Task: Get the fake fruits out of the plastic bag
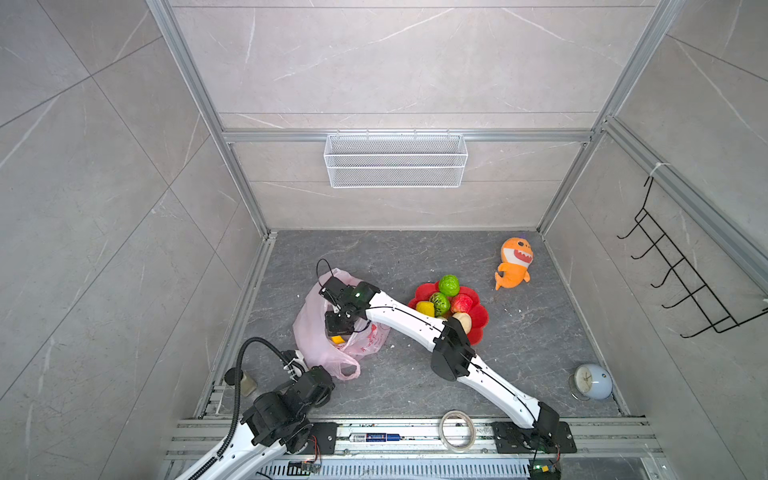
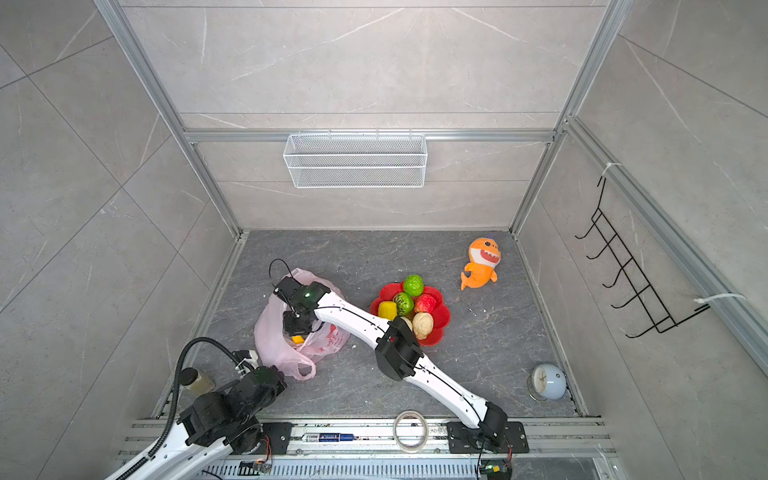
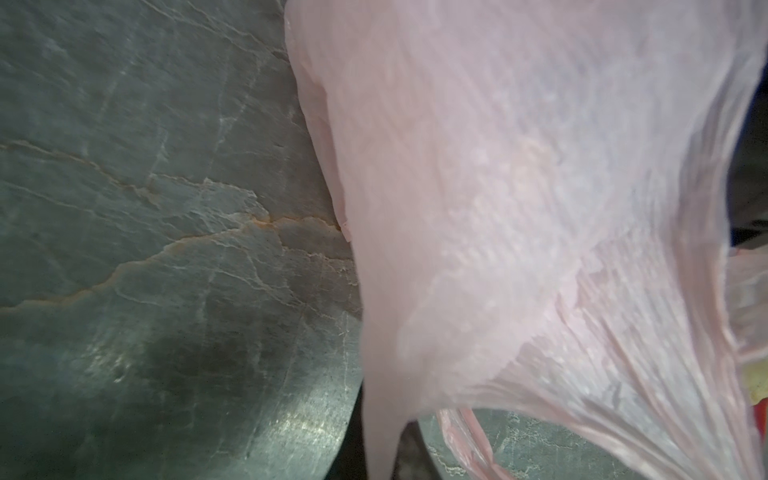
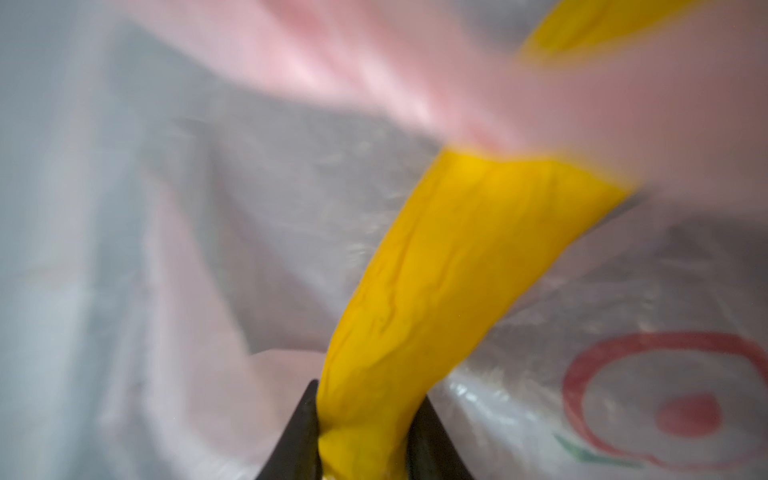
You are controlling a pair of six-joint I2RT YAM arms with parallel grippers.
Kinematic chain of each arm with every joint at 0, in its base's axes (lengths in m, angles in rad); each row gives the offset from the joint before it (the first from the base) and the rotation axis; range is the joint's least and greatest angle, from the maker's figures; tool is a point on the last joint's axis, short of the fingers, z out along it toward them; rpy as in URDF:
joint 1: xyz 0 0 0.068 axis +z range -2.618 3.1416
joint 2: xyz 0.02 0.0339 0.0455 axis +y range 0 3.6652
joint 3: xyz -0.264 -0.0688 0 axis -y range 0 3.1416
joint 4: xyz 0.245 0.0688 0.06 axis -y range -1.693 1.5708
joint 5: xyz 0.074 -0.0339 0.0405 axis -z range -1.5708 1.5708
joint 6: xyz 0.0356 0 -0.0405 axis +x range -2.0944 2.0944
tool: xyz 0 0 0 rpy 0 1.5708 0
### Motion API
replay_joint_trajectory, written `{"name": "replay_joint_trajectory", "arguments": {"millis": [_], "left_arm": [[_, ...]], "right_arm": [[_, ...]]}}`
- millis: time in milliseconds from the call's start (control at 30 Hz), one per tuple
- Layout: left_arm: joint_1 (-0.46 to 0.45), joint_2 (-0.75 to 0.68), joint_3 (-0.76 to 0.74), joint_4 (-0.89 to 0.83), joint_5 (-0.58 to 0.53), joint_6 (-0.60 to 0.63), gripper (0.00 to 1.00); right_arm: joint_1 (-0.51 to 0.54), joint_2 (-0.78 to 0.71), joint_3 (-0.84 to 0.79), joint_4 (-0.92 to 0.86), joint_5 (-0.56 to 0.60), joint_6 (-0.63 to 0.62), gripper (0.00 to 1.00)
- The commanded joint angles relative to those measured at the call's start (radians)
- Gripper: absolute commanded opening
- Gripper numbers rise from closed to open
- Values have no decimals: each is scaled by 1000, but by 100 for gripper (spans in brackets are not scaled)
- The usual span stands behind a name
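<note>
Blurred: banana, far end under plastic bag fold; right pincer cut off at frame edge.

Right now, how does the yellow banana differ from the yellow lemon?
The banana is long and curved; the lemon is short and rounded. The banana lies inside the pink bag, pinched by the right end effector; the lemon rests ungripped on the red dish. Both are yellow.
</note>
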Motion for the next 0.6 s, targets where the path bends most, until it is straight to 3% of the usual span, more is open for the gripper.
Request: {"name": "replay_joint_trajectory", "arguments": {"millis": [0,333,567], "left_arm": [[-3,22,36,-35,-54,14,0],[-2,19,59,-29,-116,25,0],[-2,-20,109,-61,-241,25,0]], "right_arm": [[-19,-132,0,60,-84,-16,16],[-29,-218,-3,65,-184,10,16],[-28,-280,-102,55,-242,-7,16]]}}
